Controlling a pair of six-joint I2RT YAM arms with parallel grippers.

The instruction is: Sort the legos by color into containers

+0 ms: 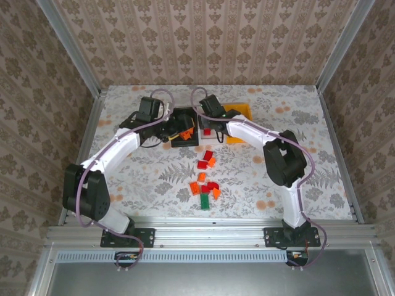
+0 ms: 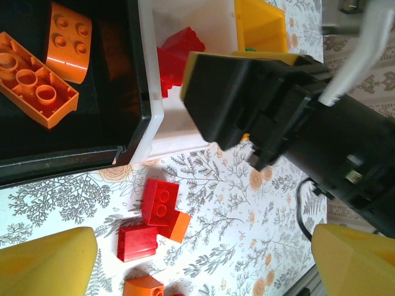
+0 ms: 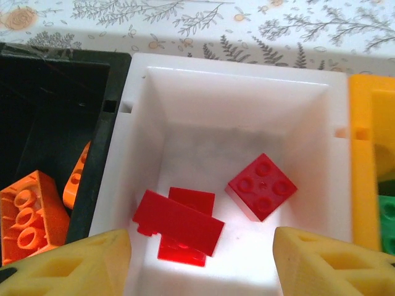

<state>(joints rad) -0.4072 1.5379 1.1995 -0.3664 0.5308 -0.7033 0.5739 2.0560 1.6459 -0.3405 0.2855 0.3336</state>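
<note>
Main risk is an arm clash: the right gripper [image 3: 200,265] hangs over the white bin [image 3: 234,68] with jaws spread and empty, and its black wrist body [image 2: 278,105] sits close beside the left gripper [image 2: 200,262], also spread and empty, above the black bin [image 2: 62,161]. A careless drop by the left could also clip that bin's wall or scatter the loose red bricks [image 2: 159,203] lying near it. Sorted red bricks [image 3: 261,186] lie in the white bin and orange bricks [image 2: 34,86] in the black, the orange-yellow bin [image 3: 364,123] holds a green brick [image 3: 387,222], and the unsorted pile [image 1: 207,182] sits mid-table.
</note>
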